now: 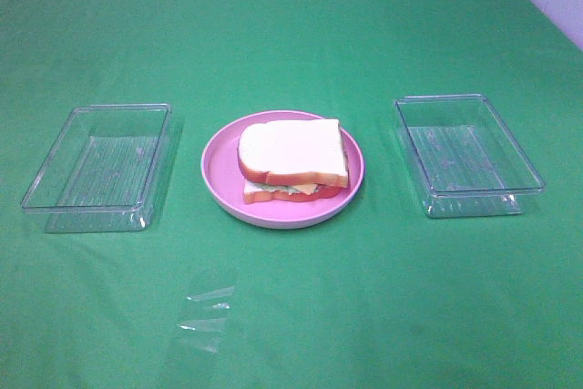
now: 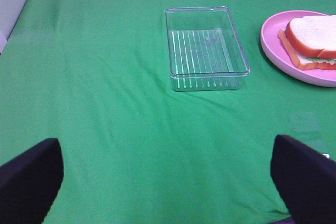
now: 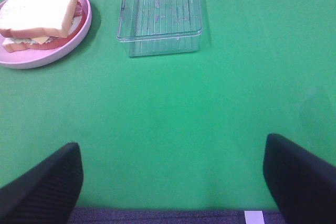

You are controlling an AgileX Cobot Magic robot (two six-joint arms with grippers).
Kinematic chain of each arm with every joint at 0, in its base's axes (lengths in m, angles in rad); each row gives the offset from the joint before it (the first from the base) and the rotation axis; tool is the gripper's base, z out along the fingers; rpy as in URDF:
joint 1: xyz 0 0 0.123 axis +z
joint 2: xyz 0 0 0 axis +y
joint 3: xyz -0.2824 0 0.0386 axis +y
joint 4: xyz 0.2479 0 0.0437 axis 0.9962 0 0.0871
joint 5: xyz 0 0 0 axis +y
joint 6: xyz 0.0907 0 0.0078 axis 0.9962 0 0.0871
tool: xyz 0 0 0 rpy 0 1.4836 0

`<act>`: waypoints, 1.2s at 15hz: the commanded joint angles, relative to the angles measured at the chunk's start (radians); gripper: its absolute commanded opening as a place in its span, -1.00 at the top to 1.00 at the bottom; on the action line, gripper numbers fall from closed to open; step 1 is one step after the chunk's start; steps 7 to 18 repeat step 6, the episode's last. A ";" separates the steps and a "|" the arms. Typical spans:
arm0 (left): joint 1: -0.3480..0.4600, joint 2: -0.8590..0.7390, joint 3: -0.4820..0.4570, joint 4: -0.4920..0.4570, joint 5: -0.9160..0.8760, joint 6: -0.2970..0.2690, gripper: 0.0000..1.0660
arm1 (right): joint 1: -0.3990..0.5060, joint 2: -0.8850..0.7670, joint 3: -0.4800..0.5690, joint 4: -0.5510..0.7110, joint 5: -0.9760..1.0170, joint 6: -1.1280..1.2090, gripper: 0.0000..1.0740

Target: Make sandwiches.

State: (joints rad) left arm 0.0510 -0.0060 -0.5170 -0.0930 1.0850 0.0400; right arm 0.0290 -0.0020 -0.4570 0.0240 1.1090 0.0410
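Pink plate (image 1: 215, 179) at frame centre holds a single sandwich; both grippers (image 2: 168, 182) (image 3: 173, 177) gape wide, holding nothing. The top slice seemingly overhangs and could slide if nudged.

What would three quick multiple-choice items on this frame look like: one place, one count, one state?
1. Where is the sandwich?
A. in the left clear box
B. on the pink plate
C. on the bare green cloth

2. How many clear boxes are on the table?
A. one
B. two
C. three

3. What state are both grippers in?
A. open, holding nothing
B. shut on the sandwich
C. shut on a box

Key: 1 B, the stack sits on the plate between the boxes. 2 B, a left clear box and a right clear box. 3 A, the left gripper and right gripper show fingers wide apart over cloth.
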 commanded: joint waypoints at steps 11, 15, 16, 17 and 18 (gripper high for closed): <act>0.000 -0.013 0.001 -0.001 -0.012 -0.007 -0.92 | -0.007 -0.024 0.002 0.002 -0.002 -0.007 -0.66; 0.000 -0.013 0.001 -0.001 -0.012 -0.007 -0.92 | -0.007 -0.024 0.002 0.002 -0.002 -0.007 -0.66; 0.000 -0.013 0.001 -0.001 -0.012 -0.007 -0.92 | -0.007 -0.024 0.002 0.002 -0.002 -0.007 -0.66; 0.000 -0.013 0.001 -0.001 -0.012 -0.007 -0.92 | -0.007 -0.024 0.002 0.002 -0.002 -0.007 -0.66; 0.000 -0.013 0.001 -0.001 -0.012 -0.007 -0.92 | -0.007 -0.024 0.002 0.002 -0.002 -0.007 -0.66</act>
